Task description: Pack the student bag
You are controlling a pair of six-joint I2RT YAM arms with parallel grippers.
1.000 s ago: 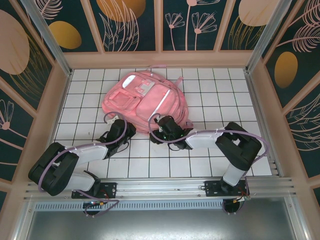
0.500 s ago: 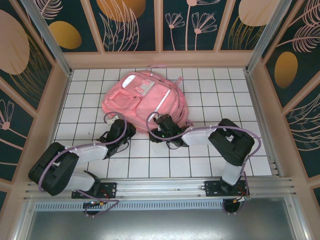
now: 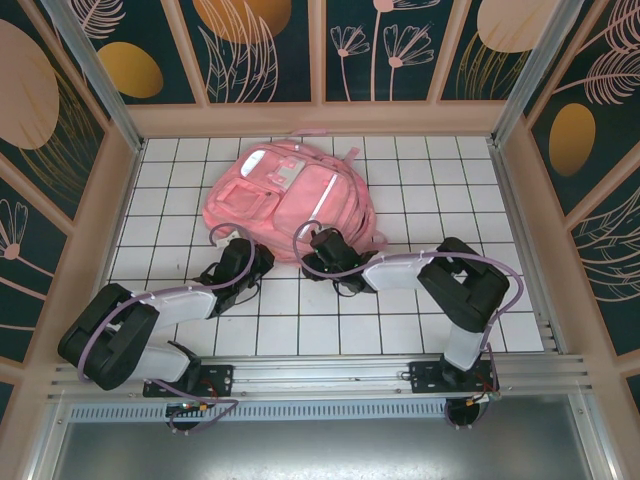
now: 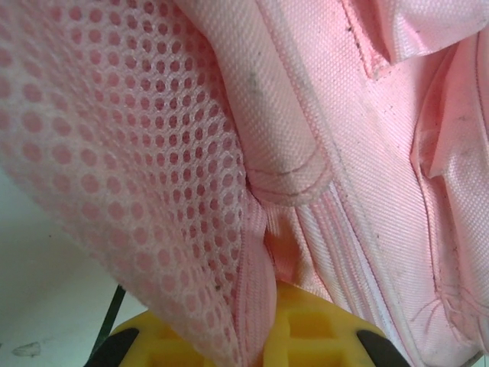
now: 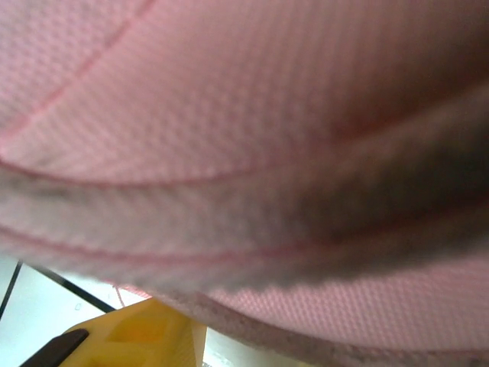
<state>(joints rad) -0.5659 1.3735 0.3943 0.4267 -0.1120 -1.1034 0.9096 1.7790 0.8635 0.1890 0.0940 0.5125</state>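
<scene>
- Top view: the student bag (image 3: 290, 195) lies flat on the white tiled table (image 3: 430, 300), toward the far middle. The left gripper (image 3: 256, 256) is at the bag's near-left edge and the right gripper (image 3: 316, 243) at its near edge. From here I cannot tell whether either claw is spread or pinching.
- Left wrist: the bag's pink mesh (image 4: 107, 153) and woven cloth drape over a yellow finger (image 4: 306, 336). The claw's state is hidden.
- Right wrist: blurred pink bag fabric sits close above a yellow finger (image 5: 137, 336). The claw's state is unclear.
</scene>
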